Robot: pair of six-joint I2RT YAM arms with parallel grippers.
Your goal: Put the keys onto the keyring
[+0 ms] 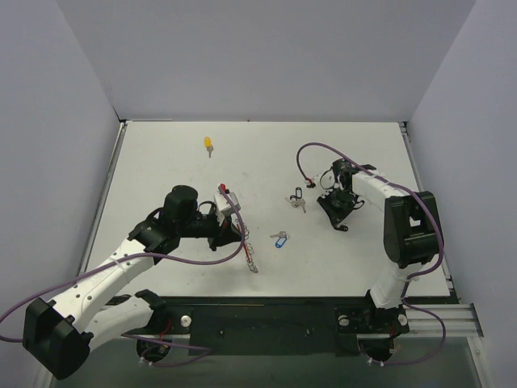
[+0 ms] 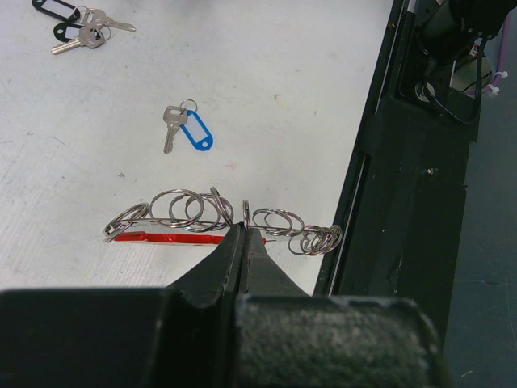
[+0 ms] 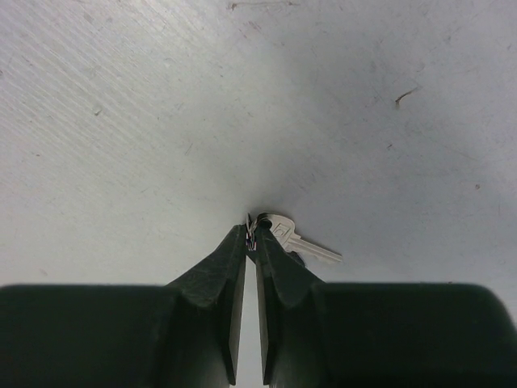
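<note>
The keyring [image 2: 216, 208] is clamped in the left gripper [image 2: 244, 230]. We see the jaws fully closed on the wire near mid-length, between two groups of silver rings. The keyring's long axis runs crosswise to the fingers. The red section [image 2: 166, 238] lies left of the tips, and a tight ring cluster [image 2: 319, 240] ends the chain to their right. The chain is held well above the table [image 1: 161, 170] where the jaws grip it.

The right gripper [image 3: 250, 233] is almost closed, with only a thin slit between the jaws. Its tips pinch the small ring at the head of a silver key [image 3: 295, 240]. The blade of this key points to the right of the tips, nearly crosswise to the fingers. Its tag is hidden.

The blue key [image 2: 195, 134] lies ahead of the left tips, slightly left and apart from the keyring. Its blade points back toward the gripper, and the tag sits to the right of the blade.

The black keys [image 2: 73, 32] lie farther ahead and to the left, bunched together. In the top view they sit near the right gripper, on its left.

The yellow key [image 1: 208, 144] lies well beyond the left gripper, far from both arms, with its blade pointing toward the bases.

Any stamping on the key heads is too small to read.
</note>
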